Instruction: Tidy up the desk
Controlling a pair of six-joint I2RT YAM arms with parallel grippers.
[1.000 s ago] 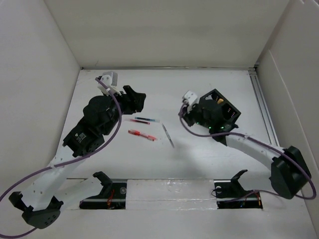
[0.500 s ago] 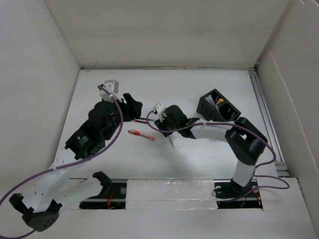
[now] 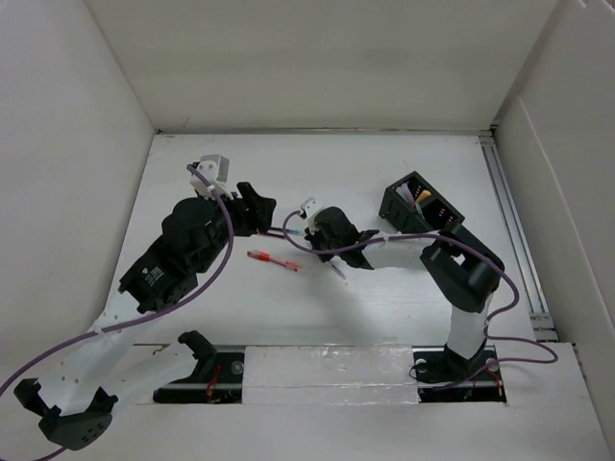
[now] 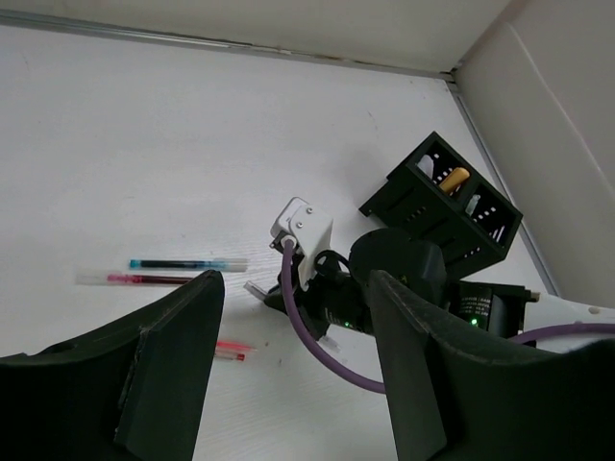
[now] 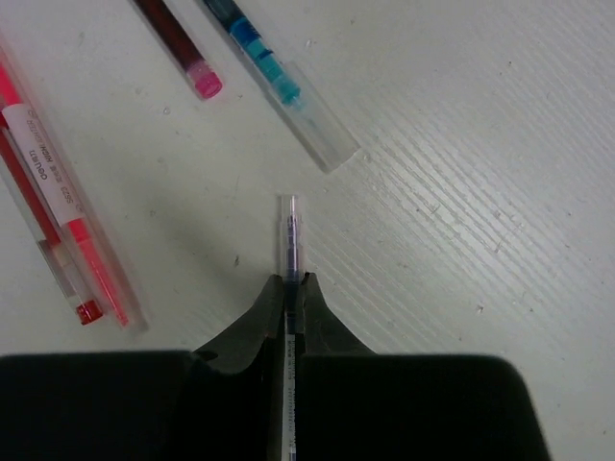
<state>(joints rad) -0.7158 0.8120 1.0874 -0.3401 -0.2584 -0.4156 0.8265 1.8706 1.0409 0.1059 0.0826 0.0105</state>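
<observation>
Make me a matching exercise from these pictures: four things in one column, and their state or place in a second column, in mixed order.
1 thin clear pen
2 teal pen
3 black pen holder
4 left gripper

a open, empty
b clamped in the right gripper
c holds a yellow item
d lies beside a pink-capped pen

Pairs: 1-b, 2-d, 3-c, 4-a

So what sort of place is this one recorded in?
Probably a lab robot cell staged as a desk: the white desk boxed in by white walls, two arms bolted at its near edge, and loose pens near a black pen holder, one thin pen pinched by the right gripper.
</observation>
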